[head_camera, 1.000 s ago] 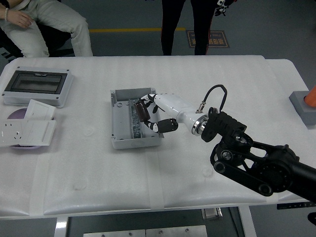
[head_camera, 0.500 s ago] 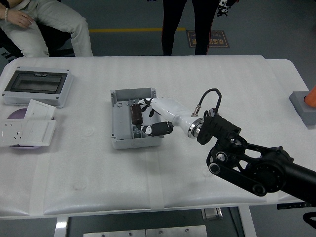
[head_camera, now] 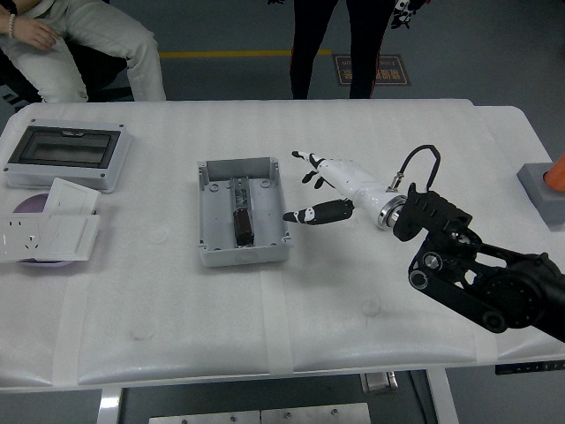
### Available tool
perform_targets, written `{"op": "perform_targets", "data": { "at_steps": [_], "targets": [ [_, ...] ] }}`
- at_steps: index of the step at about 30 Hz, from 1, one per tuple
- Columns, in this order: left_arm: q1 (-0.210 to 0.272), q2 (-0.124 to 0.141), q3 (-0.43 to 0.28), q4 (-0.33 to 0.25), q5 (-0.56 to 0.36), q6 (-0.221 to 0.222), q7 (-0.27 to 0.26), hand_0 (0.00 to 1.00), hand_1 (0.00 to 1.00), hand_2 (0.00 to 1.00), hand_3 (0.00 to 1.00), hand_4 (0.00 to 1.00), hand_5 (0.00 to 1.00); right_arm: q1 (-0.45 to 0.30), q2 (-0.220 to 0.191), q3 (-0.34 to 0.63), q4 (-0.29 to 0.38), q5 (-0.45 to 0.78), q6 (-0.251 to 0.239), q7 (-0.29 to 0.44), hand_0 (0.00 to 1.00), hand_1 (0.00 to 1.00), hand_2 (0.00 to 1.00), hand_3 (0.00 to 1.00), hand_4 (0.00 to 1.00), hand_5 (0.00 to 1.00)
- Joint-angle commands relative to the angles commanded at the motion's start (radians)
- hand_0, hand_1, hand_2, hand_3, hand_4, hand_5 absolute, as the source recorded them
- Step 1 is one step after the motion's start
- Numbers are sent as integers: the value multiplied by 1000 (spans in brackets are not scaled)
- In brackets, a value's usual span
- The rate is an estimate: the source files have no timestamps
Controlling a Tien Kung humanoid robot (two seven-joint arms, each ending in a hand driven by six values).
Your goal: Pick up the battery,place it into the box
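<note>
An open grey box point(head_camera: 216, 172) lies at the table's middle. A dark cylindrical battery point(head_camera: 242, 224) lies inside it, lengthwise along the box's metal rail. My right hand point(head_camera: 305, 184) is to the right of the box, just clear of its right wall, with fingers spread and holding nothing. Its white palm and black arm trail back to the lower right. My left arm does not show.
A grey enclosure with a dark window point(head_camera: 67, 152) sits at the far left, with white socket plates point(head_camera: 48, 233) in front of it. A grey block with an orange piece point(head_camera: 546, 187) stands at the right edge. People stand and sit beyond the far edge.
My right hand let go of the battery inside the box, opened, and drew back to the right out of the box. The battery now lies in the box.
</note>
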Motion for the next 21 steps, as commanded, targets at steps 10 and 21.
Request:
{"op": "perform_targets", "data": {
  "at_steps": [10, 21],
  "targets": [
    [-8, 3, -3, 0, 2, -2, -1, 385, 585, 487, 500, 668, 284, 77, -131, -139, -103, 10, 40, 1, 846, 621, 756, 952, 995, 598],
    [-14, 3, -1, 0, 0, -5, -5, 383, 584, 485, 497, 649, 300, 130, -115, -229, -215, 5, 51, 10, 850, 616, 750, 930, 991, 596]
  ]
}}
